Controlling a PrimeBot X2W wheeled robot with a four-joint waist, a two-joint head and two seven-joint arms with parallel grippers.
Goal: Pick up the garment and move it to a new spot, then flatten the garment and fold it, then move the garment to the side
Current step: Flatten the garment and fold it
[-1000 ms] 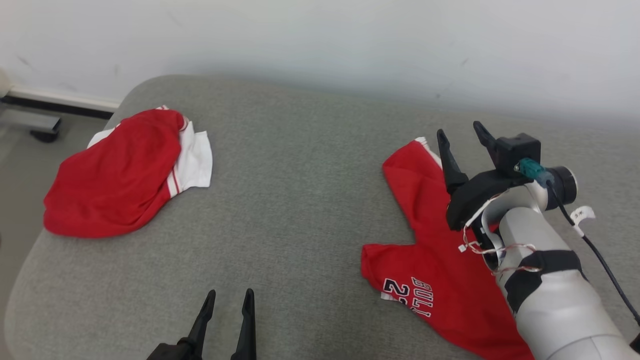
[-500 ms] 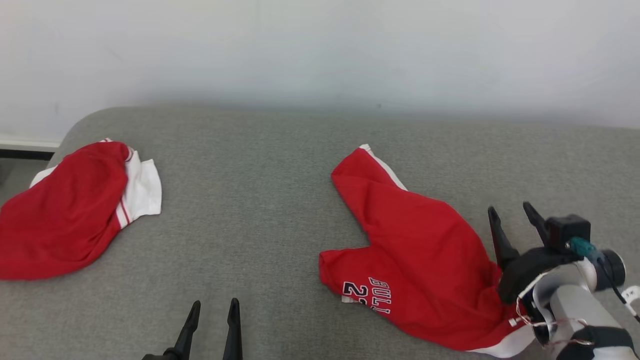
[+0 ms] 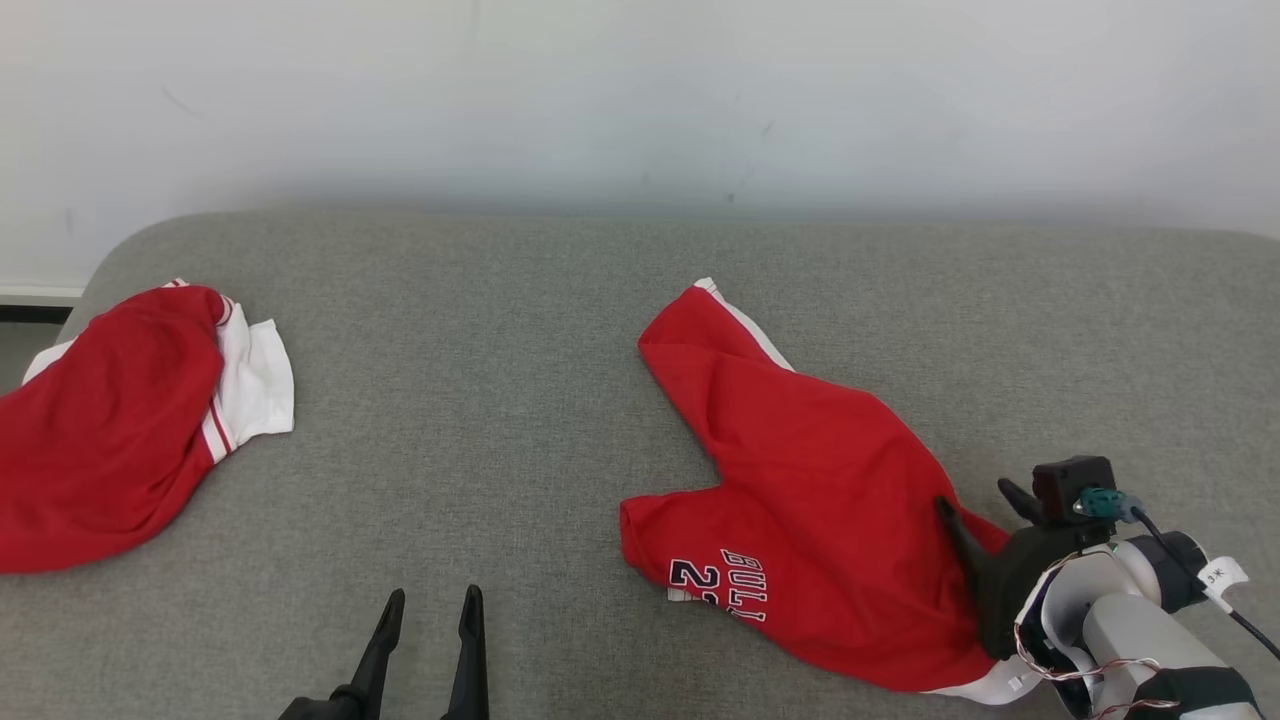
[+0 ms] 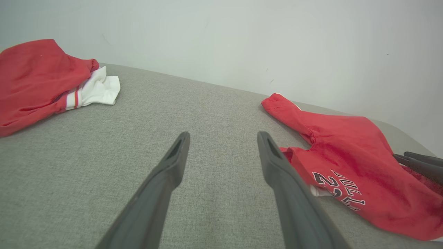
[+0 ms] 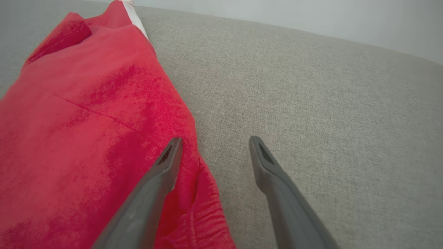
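Observation:
The garment [image 3: 810, 470], red shorts with white trim and dark lettering, lies spread on the right half of the grey padded surface [image 3: 500, 400]. My right gripper [image 3: 975, 497] is open at the garment's near right edge. In the right wrist view the right gripper [image 5: 215, 140] straddles that edge, with one finger over the red garment [image 5: 86, 121] and the other over bare grey fabric. My left gripper [image 3: 432, 594] is open and empty at the bottom, left of the garment. In the left wrist view the left gripper [image 4: 224, 135] hovers over grey fabric, and the garment [image 4: 346, 138] lies to its right.
A second red and white garment [image 3: 110, 420] lies bunched at the far left edge of the surface, also seen as a red heap [image 4: 34, 76] in the left wrist view. A pale wall [image 3: 640, 100] rises right behind the surface. Bare grey fabric separates the two garments.
The head camera has turned, shifting the whole picture left. My right gripper has drawn back along the garment from its far leg to its near right edge and sits lower. The left gripper has shifted slightly at the same height.

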